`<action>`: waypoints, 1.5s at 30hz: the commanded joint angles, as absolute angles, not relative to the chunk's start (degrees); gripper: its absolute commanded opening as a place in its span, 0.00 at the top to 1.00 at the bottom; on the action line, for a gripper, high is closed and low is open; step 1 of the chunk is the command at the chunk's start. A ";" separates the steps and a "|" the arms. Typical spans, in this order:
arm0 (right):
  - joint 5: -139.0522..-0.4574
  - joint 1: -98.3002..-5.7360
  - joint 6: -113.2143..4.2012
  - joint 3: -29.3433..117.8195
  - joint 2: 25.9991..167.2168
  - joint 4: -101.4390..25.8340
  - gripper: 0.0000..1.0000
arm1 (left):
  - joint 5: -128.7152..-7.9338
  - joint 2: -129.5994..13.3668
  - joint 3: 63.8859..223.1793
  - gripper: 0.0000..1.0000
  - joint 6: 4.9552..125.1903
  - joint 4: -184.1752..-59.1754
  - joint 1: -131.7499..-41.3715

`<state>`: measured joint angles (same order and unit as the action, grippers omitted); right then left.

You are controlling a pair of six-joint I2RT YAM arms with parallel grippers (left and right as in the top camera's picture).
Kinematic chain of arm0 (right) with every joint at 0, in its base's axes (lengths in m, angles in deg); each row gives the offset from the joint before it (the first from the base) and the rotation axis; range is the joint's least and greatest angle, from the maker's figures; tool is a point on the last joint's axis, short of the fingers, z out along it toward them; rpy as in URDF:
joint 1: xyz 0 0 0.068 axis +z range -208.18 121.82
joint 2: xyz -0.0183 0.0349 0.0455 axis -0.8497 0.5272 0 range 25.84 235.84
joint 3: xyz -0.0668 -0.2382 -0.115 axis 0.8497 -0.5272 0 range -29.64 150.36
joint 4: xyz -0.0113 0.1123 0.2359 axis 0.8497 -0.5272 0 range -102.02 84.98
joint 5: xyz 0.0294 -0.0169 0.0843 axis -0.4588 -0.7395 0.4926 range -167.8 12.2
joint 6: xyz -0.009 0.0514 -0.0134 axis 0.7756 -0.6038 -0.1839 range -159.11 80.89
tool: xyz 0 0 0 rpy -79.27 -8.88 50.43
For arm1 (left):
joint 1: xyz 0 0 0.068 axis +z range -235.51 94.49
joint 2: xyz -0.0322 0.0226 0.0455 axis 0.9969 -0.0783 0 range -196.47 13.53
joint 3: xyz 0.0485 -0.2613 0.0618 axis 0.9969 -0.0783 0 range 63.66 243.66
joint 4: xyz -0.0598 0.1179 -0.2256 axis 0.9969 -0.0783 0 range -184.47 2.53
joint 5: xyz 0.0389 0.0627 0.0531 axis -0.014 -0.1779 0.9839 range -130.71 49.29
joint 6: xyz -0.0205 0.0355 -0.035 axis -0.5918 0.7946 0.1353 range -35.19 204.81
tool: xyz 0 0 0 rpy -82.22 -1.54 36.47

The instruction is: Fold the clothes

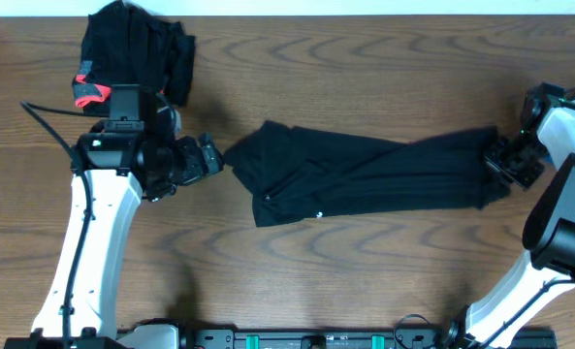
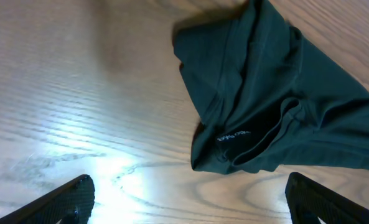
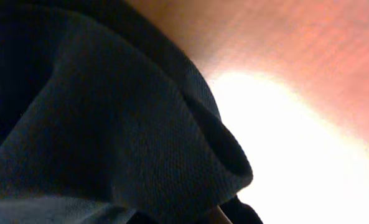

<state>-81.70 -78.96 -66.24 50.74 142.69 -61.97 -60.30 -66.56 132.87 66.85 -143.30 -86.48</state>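
Observation:
A long black garment (image 1: 365,176) lies stretched across the middle of the table, with a small white logo print (image 2: 233,135) near its left end. My left gripper (image 1: 213,155) stands open just left of that end and touches nothing. In the left wrist view its fingers (image 2: 66,200) are spread wide over bare wood, and the garment (image 2: 277,99) lies ahead of them. My right gripper (image 1: 497,161) is shut on the garment's right end. Dark fabric (image 3: 109,124) covers the left half of the right wrist view and hides the jaws. More clothes (image 1: 137,48), black with coral-red trim (image 1: 90,92), sit piled at the far left.
The wooden table (image 1: 365,281) shows bare grain in front of the garment and between the two arms. The pile lies close behind the left arm's wrist (image 1: 122,126). The right arm (image 1: 563,194) stands at the table's right edge.

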 commanded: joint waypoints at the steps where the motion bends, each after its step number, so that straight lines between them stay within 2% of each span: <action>1: -86.62 -78.76 -64.93 50.22 136.75 -63.32 0.99 | -61.05 -67.04 132.39 0.02 67.62 -142.52 -87.45; 13: -83.12 -68.97 -57.76 50.22 124.81 -65.72 0.99 | -61.05 -67.33 132.39 0.02 67.62 -142.19 -87.86; 17: -78.33 -63.61 -54.81 50.19 125.08 -65.51 0.99 | -61.05 -67.33 132.39 0.02 67.62 -142.21 -87.86; 31: -75.97 -49.17 -54.00 50.08 125.34 -65.72 0.99 | -61.05 -67.33 132.39 0.02 67.62 -142.41 -87.86; 35: -75.56 -46.02 -54.00 49.43 125.40 -65.22 0.95 | -61.05 -67.33 132.39 0.02 67.62 -142.41 -87.86; 37: -75.34 -44.49 -53.96 48.51 125.45 -64.28 0.89 | -61.05 -67.33 132.39 0.02 67.62 -142.41 -87.86; 39: -74.01 -43.16 -53.13 47.33 125.49 -63.06 0.76 | -61.05 -67.33 132.39 0.02 67.62 -142.41 -87.86; 42: -73.48 -41.78 -52.91 45.93 125.49 -61.99 0.34 | -61.05 -67.33 132.39 0.02 67.64 -142.41 -87.86; 43: -73.50 -41.60 -52.85 45.91 125.49 -61.99 0.23 | -61.05 -67.33 132.39 0.02 67.62 -142.41 -87.86; 45: -73.48 -41.63 -52.76 45.98 125.49 -61.94 0.10 | -61.05 -67.33 132.39 0.02 67.64 -142.43 -87.86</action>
